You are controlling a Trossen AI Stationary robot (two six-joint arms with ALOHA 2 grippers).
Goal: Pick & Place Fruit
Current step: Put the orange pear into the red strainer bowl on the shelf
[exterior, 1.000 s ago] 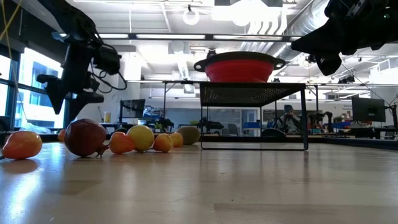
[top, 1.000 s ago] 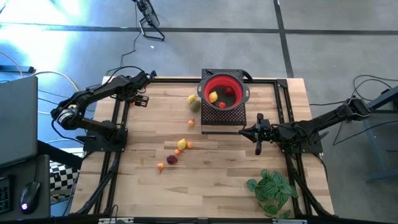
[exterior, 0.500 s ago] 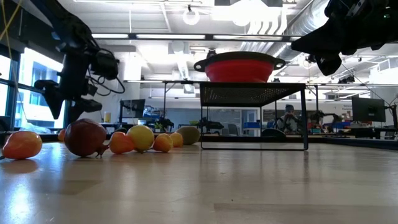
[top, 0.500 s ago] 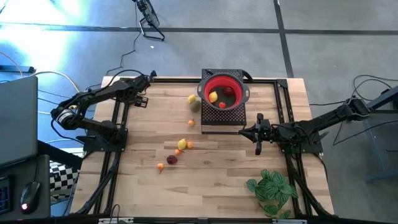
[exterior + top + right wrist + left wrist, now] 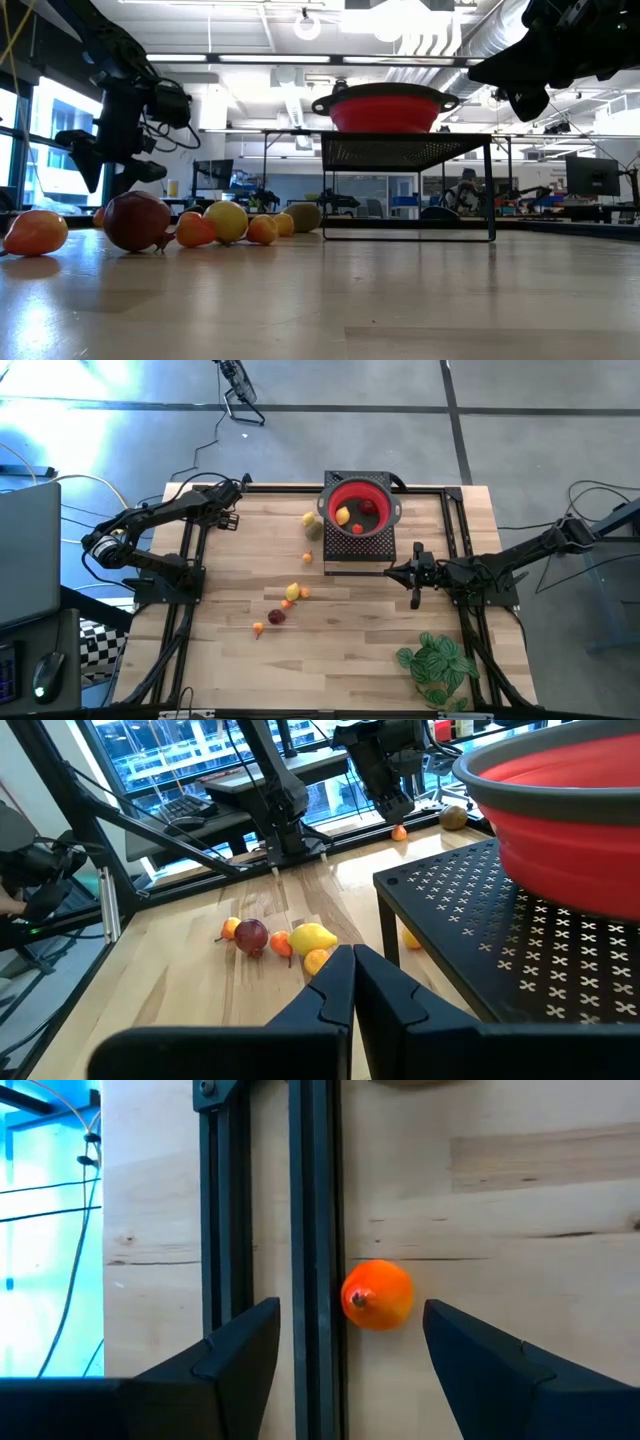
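An orange fruit (image 5: 377, 1294) lies on the wooden table against the black rail (image 5: 312, 1230) at the far left. My left gripper (image 5: 352, 1332) hangs above it, open, one finger on each side and touching nothing. Several more fruits (image 5: 288, 600) lie in the middle of the table: yellow, orange and dark red. Two (image 5: 312, 525) lie beside the black stand. The red bowl (image 5: 383, 495) sits on that stand with a yellow fruit (image 5: 343, 515) and red ones inside. My right gripper (image 5: 414, 578) waits shut by the stand's near right corner.
The perforated black stand (image 5: 358, 548) stands at the far middle of the table. A green leafy plant (image 5: 437, 662) lies at the near right corner. Black frame rails (image 5: 190, 560) run along the table's left and right sides. Bare wood lies along the near edge.
My left gripper has sunk a little and tipped further downward over the orange fruit by the rail. Its fingers stay open.
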